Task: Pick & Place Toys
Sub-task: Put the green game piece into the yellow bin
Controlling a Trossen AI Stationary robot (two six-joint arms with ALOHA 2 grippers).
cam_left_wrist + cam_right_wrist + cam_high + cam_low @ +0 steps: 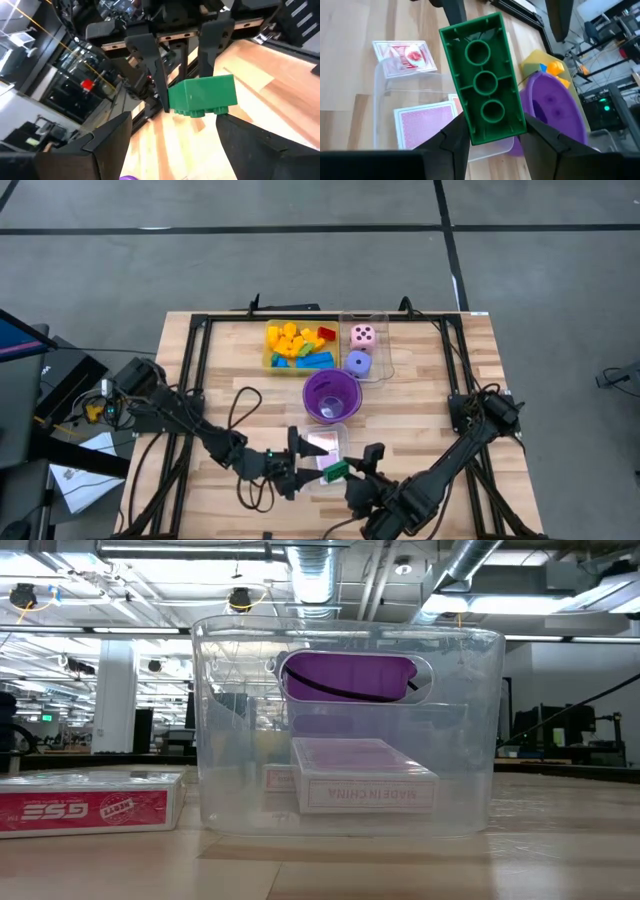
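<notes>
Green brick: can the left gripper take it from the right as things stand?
Probably yes. The right gripper holds the green brick by one end, leaving the other end free. The left gripper, open, sits right beside it with nothing between.

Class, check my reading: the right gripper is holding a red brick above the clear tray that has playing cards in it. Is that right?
Not quite. The brick is green, not red; the right wrist view shows it clamped in the right gripper. The rest holds: it hangs above the clear tray with the playing cards inside.
</notes>
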